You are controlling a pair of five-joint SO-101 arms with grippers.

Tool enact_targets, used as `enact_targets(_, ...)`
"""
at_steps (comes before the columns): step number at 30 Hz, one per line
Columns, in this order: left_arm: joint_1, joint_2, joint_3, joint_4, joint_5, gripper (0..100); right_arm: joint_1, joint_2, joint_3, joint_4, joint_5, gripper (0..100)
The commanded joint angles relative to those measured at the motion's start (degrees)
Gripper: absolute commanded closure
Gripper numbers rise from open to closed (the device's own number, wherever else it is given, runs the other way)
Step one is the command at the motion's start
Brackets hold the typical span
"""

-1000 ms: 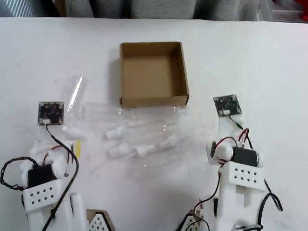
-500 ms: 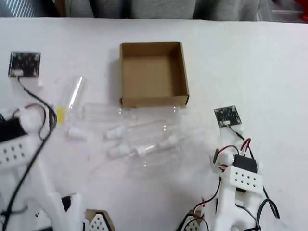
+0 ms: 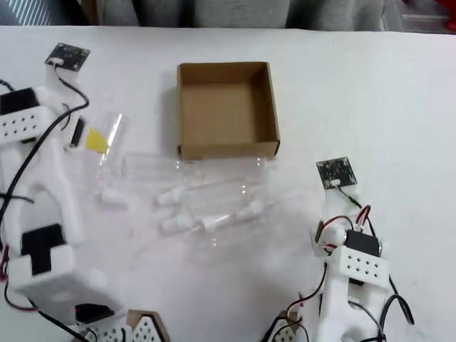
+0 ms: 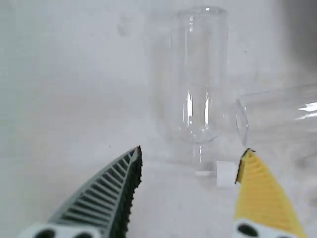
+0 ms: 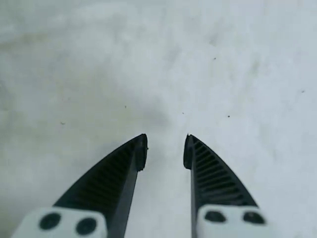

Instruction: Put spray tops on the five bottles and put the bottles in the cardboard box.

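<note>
Several clear bottles lie on the white table in front of the cardboard box (image 3: 226,108), some with white spray tops (image 3: 169,196) at their necks. One bare bottle (image 3: 112,135) (image 4: 199,94) lies apart at the left. My left gripper (image 3: 87,138) (image 4: 190,158) is open beside that bottle, its grey finger (image 4: 111,196) and yellow finger (image 4: 257,196) on either side of the near end. A second bottle (image 4: 280,116) lies just past the yellow finger. My right gripper (image 5: 165,144) hangs over bare table, open by a narrow gap and holding nothing.
The right arm (image 3: 353,253) is folded back near the front right edge. A loose white spray top (image 3: 112,197) lies left of the bottle cluster. The box is open and stands at the middle back.
My left arm has reached forward up the left side of the table, bringing its gripper to the lone bottle. The right arm drew back slightly, then held still.
</note>
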Motion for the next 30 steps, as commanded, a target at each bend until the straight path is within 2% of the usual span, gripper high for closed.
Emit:
enact_targets(1,2.68,7.16,-10.29,-0.44,0.00,69,0.48,-0.48,-0.44,-0.75,0.53,89.4)
enact_targets(5,3.47,16.04,-17.85,-0.26,0.35,69,0.48,-0.48,-0.44,-0.75,0.53,89.4)
enact_targets(9,3.21,24.22,-26.02,0.00,5.10,69,0.48,-0.48,-0.44,-0.75,0.53,89.4)
enact_targets(13,3.47,30.64,-31.56,0.09,5.98,69,0.48,-0.48,-0.44,-0.75,0.53,89.4)
enact_targets(26,3.74,44.00,-39.56,-0.09,5.71,69,0.40,-0.04,-0.35,-1.80,0.53,89.4)
enact_targets(29,3.12,44.09,-39.65,-0.35,4.84,75,0.40,-0.48,0.35,-1.89,0.62,89.4)
enact_targets(30,2.68,44.00,-39.65,-0.35,2.55,79,0.40,-0.48,0.44,-1.89,0.62,89.4)
